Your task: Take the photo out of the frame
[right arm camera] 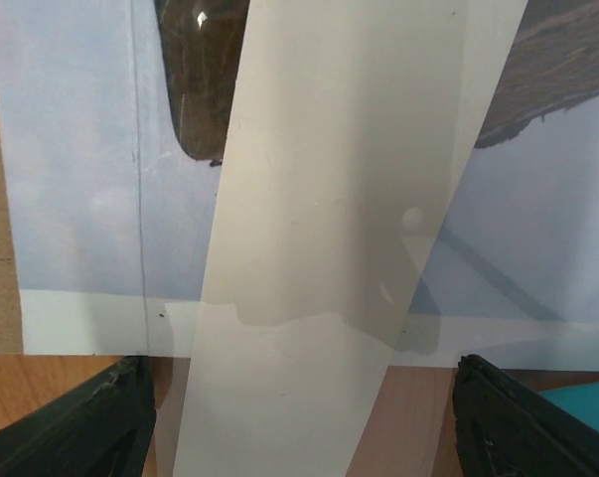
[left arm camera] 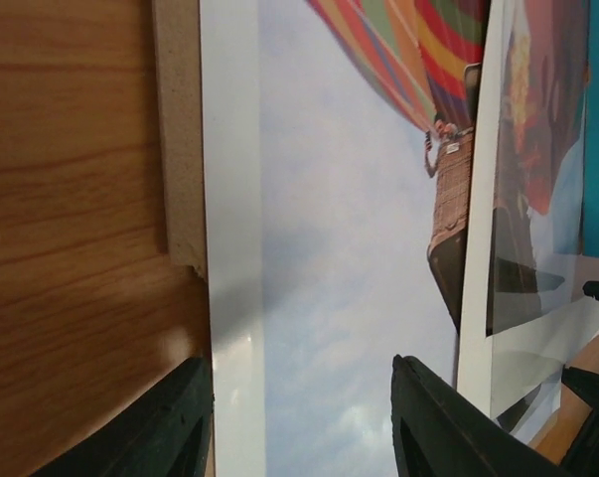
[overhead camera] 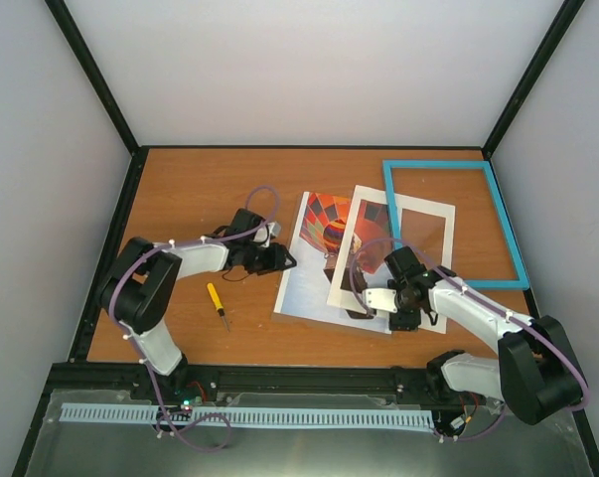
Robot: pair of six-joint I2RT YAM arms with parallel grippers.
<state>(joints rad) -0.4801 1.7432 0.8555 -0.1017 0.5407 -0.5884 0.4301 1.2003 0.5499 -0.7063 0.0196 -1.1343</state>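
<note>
The photo [overhead camera: 311, 270], a hot-air balloon print, lies flat mid-table, out of the frame. The turquoise frame [overhead camera: 438, 165] lies empty at the back right. A white mat border [overhead camera: 378, 293] lies tilted across the photo's right part. My left gripper [overhead camera: 284, 260] is open and empty, low over the photo's left edge; its wrist view shows the photo [left arm camera: 349, 248] between my fingers [left arm camera: 170, 427]. My right gripper [overhead camera: 406, 303] is open and empty over the mat's near end [right arm camera: 319, 248], with the photo [right arm camera: 80, 179] beneath it.
A yellow screwdriver [overhead camera: 217, 303] lies on the wooden table [overhead camera: 200, 189] left of the photo. A clear pane [overhead camera: 423, 234] overlaps the mat and the frame's left bar. A beige board edge [left arm camera: 180, 129] shows under the photo. Black rails bound the table.
</note>
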